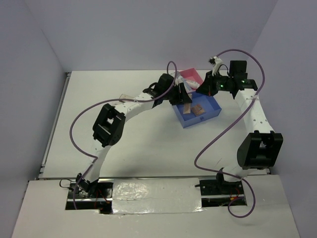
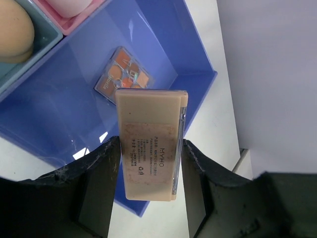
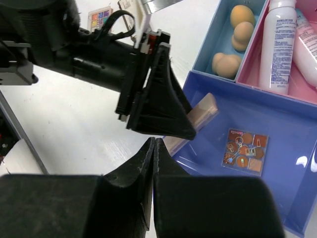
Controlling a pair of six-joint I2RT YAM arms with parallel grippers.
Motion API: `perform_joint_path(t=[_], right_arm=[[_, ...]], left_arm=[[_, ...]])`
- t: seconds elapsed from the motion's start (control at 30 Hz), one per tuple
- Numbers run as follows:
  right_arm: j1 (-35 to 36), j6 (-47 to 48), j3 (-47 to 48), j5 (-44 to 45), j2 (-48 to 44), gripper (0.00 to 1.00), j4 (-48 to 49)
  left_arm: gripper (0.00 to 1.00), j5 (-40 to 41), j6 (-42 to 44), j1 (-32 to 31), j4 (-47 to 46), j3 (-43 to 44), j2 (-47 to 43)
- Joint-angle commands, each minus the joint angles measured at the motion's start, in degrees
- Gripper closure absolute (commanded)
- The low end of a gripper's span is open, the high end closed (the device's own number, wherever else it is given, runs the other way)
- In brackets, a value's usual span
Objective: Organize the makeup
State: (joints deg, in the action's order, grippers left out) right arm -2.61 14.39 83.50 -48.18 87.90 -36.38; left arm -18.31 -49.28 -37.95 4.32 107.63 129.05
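Plainly, the left claw [image 2: 151,158] is clenched on the tan palette [image 2: 150,114]. The palette is gripped across its narrow width, one finger on each long edge, and its far end is tilted down over the blue compartment of the tray [image 2: 198,49]. The right claw [image 3: 154,148] is closed on nothing and is held high above that compartment's far edge.

The tan palette is judged to be stiff, flat and light, with a smooth plastic shell that could slip. The hold on the long edges looks sound, and a gentle release close to the floor would be advised in case the lid is hinged.

A small palette [image 2: 124,74] of orange and brown pans lies flat on the blue floor, just past the held one's far end. The sponges [image 3: 235,37] are seen in the pale-blue compartment and the white bottle [image 3: 277,44] in the pink one. A third palette [image 3: 101,17] is left on the bench [image 3: 74,129], beyond the left arm [image 3: 74,49]. The tray is set toward the bench's far edge, right of the middle.

Whether the tan palette touches the tray cannot be told. From above, the tray is partly covered by both arms. The pink compartment is cut off at the frame, and the third palette is partly hidden.
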Motion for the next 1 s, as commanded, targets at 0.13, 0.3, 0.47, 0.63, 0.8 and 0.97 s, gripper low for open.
perform_joint_path(t=[0.13,0.3,0.47,0.63,0.8,0.97], right_arm=[[-0.11,-0.77,-0.80,-0.68,-1.68,0.95,1.66],[-0.11,-0.77,-1.24,-0.86,-1.68,0.95,1.84],[-0.11,0.02,-1.33,-1.65,-1.85,0.92,1.23],[-0.11,1.60,-0.80,-3.14,-1.68,0.65,-0.09],[-0.11,2.74,0.16,-4.20,-1.59,0.58,-1.15],[-0.11,4.24,2.62,-5.16,-1.15,0.64,-3.25]], left_arm=[[0.70,3.36,-3.98,-0.54,2.09,6.44,4.27],[0.46,4.94,-4.42,-0.54,5.44,8.29,5.86],[0.35,4.33,-4.34,-0.63,6.14,9.26,5.86],[0.21,3.98,-3.37,-0.63,5.44,8.73,4.28],[0.21,3.80,-3.02,-0.63,3.60,7.06,2.35],[0.48,5.65,-0.04,-0.02,3.33,4.43,-3.10]])
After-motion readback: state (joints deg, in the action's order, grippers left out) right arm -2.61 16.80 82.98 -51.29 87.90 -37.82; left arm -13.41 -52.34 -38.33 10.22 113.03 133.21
